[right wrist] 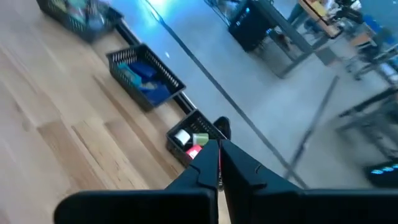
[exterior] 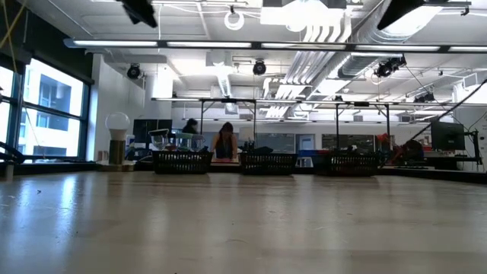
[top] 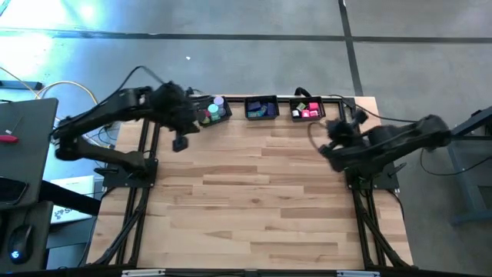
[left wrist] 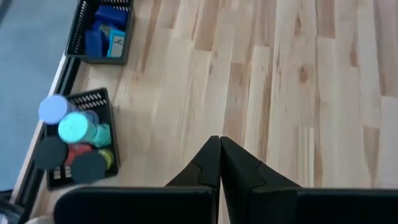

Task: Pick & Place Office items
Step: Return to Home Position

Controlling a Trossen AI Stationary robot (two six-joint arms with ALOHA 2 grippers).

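Note:
The office items lie sorted in three black trays along the table's far edge. The left tray (top: 213, 112) (left wrist: 84, 140) holds lilac, teal, red and black cylinders, the middle tray (top: 261, 108) (left wrist: 102, 31) blue and purple blocks, and the right tray (top: 307, 110) (right wrist: 193, 140) pink and red blocks. My left gripper (top: 181, 142) (left wrist: 219, 148) is shut and empty. It hovers over bare wood just near of the left tray. My right gripper (top: 336, 135) (right wrist: 218, 149) is also shut and empty, raised near the right tray and pointing past it.
The wooden tabletop (top: 254, 200) spreads out near of the trays. In the low view the three trays (exterior: 268, 162) stand in a row at the far edge, with a white ball on a metal base (exterior: 117, 125) to their left. People sit in the room beyond.

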